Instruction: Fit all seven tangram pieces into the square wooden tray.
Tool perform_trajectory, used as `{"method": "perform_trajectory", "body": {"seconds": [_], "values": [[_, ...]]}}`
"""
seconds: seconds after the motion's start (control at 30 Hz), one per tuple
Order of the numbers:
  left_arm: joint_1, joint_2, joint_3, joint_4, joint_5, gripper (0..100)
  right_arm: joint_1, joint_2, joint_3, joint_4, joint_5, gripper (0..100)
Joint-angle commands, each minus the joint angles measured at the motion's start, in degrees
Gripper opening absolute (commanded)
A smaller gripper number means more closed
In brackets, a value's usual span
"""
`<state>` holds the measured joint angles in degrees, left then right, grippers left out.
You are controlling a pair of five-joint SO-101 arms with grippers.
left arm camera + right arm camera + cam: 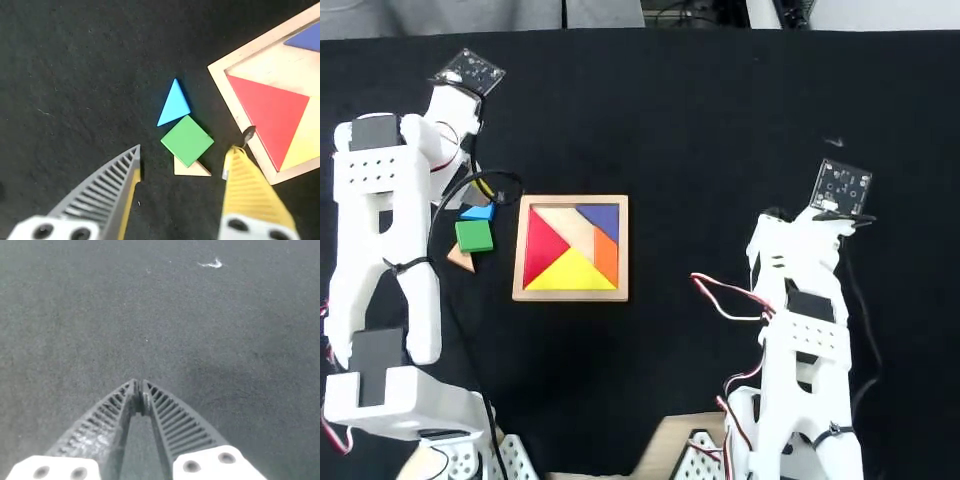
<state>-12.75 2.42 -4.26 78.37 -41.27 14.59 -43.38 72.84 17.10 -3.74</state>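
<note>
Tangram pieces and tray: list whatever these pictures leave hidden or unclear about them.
1. Tan triangle: left wrist view, mostly covered by the green square, so its full shape is hidden.
2. Wooden tray: left wrist view, cut off by the picture's edge.
3. Pale area inside the tray: high view, too small to tell bare floor from a wood-coloured piece.
</note>
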Motion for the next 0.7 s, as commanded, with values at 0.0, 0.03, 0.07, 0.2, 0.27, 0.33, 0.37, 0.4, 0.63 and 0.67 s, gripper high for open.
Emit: {"method": "perform_trajectory", "body": {"seconds": [0.0,0.03,0.07,0.2,0.27,0.33,0.37,0.4,0.63,0.67], "values": [[0.8,-1.8,-0.3,-0.9,-0.7,26,-0.8,-1.5,-0.2,-1.1,0.1,1.5],[0.9,-1.5,0.0,-0.9,-0.6,26,-0.8,-1.5,-0.2,-1.1,0.1,1.5],[0.9,-0.6,0.0,-1.0,-0.6,26,-0.8,-1.5,-0.2,-1.1,0.1,1.5],[1.3,6.4,-3.2,-0.9,-0.4,26,-0.8,-1.5,-0.2,-1.1,0.1,1.5],[1.3,11.3,-5.5,-0.4,-0.3,26,-0.8,-1.5,-0.2,-1.1,0.1,1.5],[1.5,15.9,-7.1,-0.4,0.7,26,-0.8,-1.5,-0.2,-1.1,0.1,1.5],[1.5,17.9,-7.9,-0.4,2.0,26,-0.8,-1.5,-0.2,-1.1,0.1,1.5],[1.6,19.8,-8.9,-0.4,3.2,26,-0.8,-1.5,-0.2,-1.1,0.1,1.5],[1.8,27.5,-16.5,-0.4,3.8,26,-0.8,-1.5,-0.2,-1.1,0.1,1.5],[1.8,28.1,-17.2,-0.4,3.8,26,-0.8,-1.5,-0.2,-1.1,0.1,1.5]]}}
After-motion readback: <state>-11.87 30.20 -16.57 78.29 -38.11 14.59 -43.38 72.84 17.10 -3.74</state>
